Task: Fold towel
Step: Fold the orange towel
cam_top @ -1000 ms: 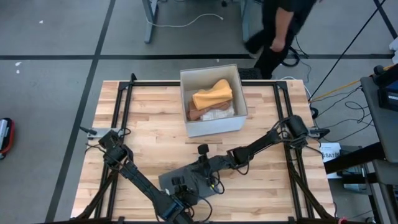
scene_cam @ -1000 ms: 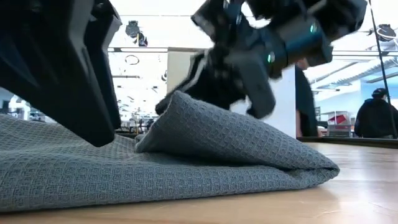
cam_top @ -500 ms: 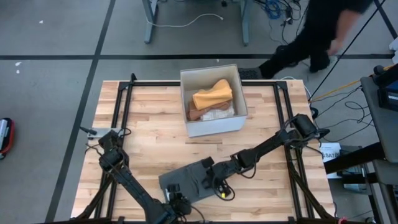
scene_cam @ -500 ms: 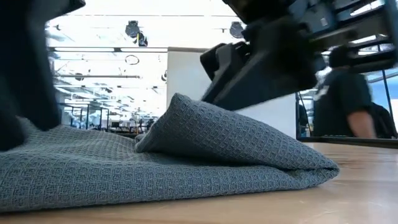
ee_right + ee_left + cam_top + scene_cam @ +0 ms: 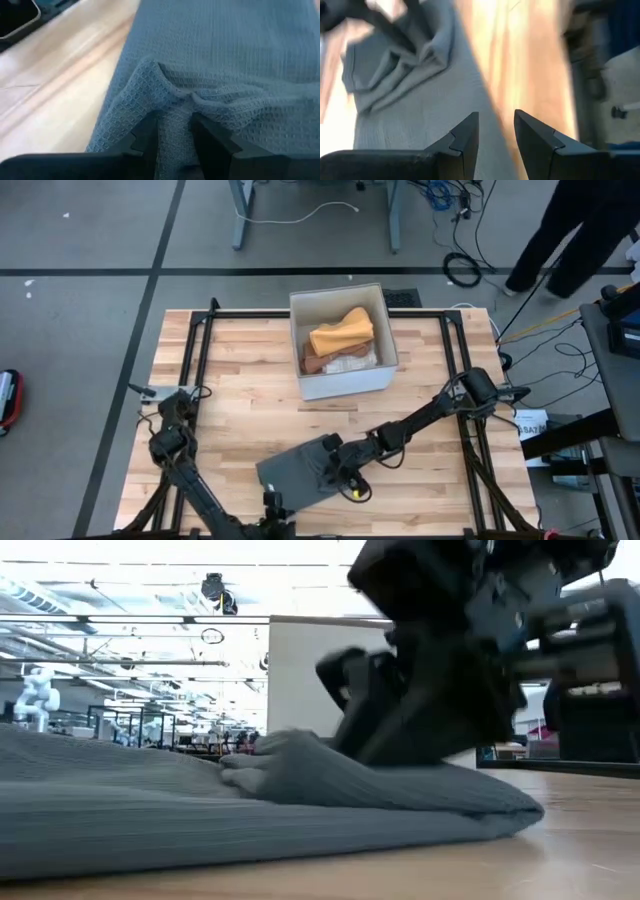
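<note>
The grey waffle-weave towel (image 5: 295, 470) lies folded on the wooden table near its front edge. It is also seen in the low view (image 5: 200, 820). My right gripper (image 5: 342, 472) reaches in from the right and is shut on a raised fold at the towel's right side. My left gripper (image 5: 496, 130) hovers at the table's near edge (image 5: 272, 506), over the towel's side edge (image 5: 470, 85). Its fingers stand narrowly apart with nothing between them. My right gripper pinches a raised ridge of the towel (image 5: 175, 102) between its two fingers. It comes slanting down from the table's right side. How many layers it holds I cannot tell. The ridge stands only a little above the rest of the towel, which lies flat on the table (image 5: 430, 790).
A white box (image 5: 380, 365) holding orange and brown cloths stands at the far middle of the table. Black frame rails (image 5: 200, 350) run along the left and right sides. A person's legs (image 5: 570, 230) show on the floor beyond the far right corner.
My left gripper has drawn off the towel toward the table's near left and has left the low view. My right gripper has moved a little toward the near edge and tipped lower. The towel's raised fold has sunk flatter.
</note>
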Controlling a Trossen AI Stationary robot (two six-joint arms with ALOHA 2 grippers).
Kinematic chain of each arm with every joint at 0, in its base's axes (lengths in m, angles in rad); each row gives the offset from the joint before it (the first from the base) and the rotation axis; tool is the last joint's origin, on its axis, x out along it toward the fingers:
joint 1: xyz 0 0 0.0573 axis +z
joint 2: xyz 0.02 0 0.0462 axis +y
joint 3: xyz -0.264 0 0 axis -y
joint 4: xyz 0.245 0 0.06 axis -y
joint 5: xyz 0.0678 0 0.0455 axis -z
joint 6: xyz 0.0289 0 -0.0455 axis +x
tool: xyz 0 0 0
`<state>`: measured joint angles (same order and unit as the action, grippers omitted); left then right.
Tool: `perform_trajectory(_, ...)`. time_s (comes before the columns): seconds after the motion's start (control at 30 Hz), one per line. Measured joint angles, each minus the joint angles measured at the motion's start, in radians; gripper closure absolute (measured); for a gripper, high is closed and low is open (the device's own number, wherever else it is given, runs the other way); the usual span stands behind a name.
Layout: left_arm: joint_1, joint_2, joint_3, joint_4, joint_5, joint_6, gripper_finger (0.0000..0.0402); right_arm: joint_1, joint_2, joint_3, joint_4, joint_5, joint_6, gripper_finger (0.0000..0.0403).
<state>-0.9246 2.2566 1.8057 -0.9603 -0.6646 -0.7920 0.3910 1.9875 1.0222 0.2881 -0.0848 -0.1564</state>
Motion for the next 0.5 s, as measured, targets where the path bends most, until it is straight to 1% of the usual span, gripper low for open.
perform_trajectory(0.13, -0.027, 0.0, 0.0, 0.084, -0.096, 0.082, 0.0271, -0.016, 0.006, 0.002, -0.066, -0.001, 0.008, 0.0296)
perform_trajectory(0.27, -0.029, 0.0, 0.0, 0.129, -0.13, 0.129, 0.0271, -0.029, -0.002, 0.003, -0.133, 0.016, 0.02, 0.0296)
perform_trajectory(0.5, -0.008, 0.0, 0.0, 0.135, -0.14, 0.095, 0.0271, -0.045, -0.006, 0.003, -0.183, 0.196, 0.065, 0.0296)
